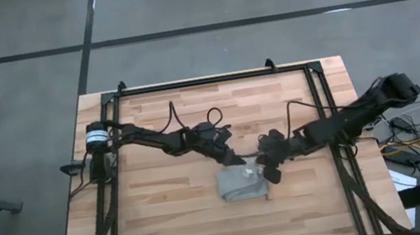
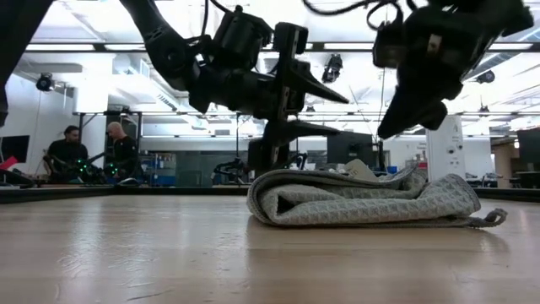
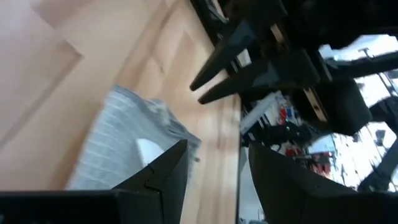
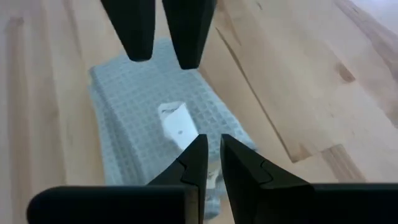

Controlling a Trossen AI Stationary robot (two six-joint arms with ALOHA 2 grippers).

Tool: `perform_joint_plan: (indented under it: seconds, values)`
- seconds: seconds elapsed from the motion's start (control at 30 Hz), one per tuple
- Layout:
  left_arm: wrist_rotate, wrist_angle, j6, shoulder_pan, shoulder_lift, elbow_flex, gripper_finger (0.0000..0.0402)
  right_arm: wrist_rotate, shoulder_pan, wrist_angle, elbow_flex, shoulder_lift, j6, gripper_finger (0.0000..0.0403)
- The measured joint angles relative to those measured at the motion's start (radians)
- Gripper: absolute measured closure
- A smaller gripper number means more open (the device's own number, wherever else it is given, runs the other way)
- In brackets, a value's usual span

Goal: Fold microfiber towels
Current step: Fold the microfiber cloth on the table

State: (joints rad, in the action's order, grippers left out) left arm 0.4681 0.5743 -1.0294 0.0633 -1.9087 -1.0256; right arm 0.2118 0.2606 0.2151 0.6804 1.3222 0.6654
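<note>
Item: microfiber towel (image 1: 243, 184), grey-green, lying folded in a compact bundle on the wooden table (image 1: 167, 224), toward the front centre, between the two arms. In the low view we count several stacked layers (image 2: 363, 203), one loose corner trailing at the end; a white tag (image 4: 177, 124) shows on top.

Left gripper (image 1: 231, 158): above the towel's far edge, fingers parted partway, holding nothing.

Right gripper (image 1: 272, 176): above the towel's right edge, fingers close together with a narrow gap, and we see no cloth between them.

Step, as we judge it: finishing the fold. We advise lifting both grippers straight up so no layer snags, then pressing the top flat and tucking the loose corner.
</note>
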Motion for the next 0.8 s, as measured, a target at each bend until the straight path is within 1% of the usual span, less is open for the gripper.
perform_joint_plan:
  seconds: [0.17, 0.33, 0.5, 0.6, 0.7, 0.8]
  values:
    - [0.01, -0.021, 0.0, 0.023, 0.0, 0.0, 0.0229, -0.033, -0.025, 0.013, 0.0, 0.034, 0.07, 0.036]
    - [0.014, -0.022, 0.01, 0.024, 0.001, 0.0, 0.0229, -0.033, -0.029, 0.004, 0.0, 0.025, 0.102, 0.036]
    - [0.014, -0.025, 0.012, 0.027, 0.001, 0.0, 0.0229, -0.032, -0.028, -0.028, 0.0, 0.016, 0.217, 0.036]
    - [0.014, -0.025, 0.012, 0.027, 0.001, 0.0, 0.0229, -0.033, -0.028, -0.028, 0.0, 0.016, 0.314, 0.036]
    - [0.014, -0.026, 0.022, 0.027, 0.002, 0.0, 0.0229, -0.036, -0.028, -0.028, 0.0, 0.016, 0.345, 0.036]
    - [0.014, -0.027, 0.044, 0.027, 0.002, 0.0, 0.0229, -0.086, -0.028, -0.03, 0.0, 0.015, 0.4, 0.036]
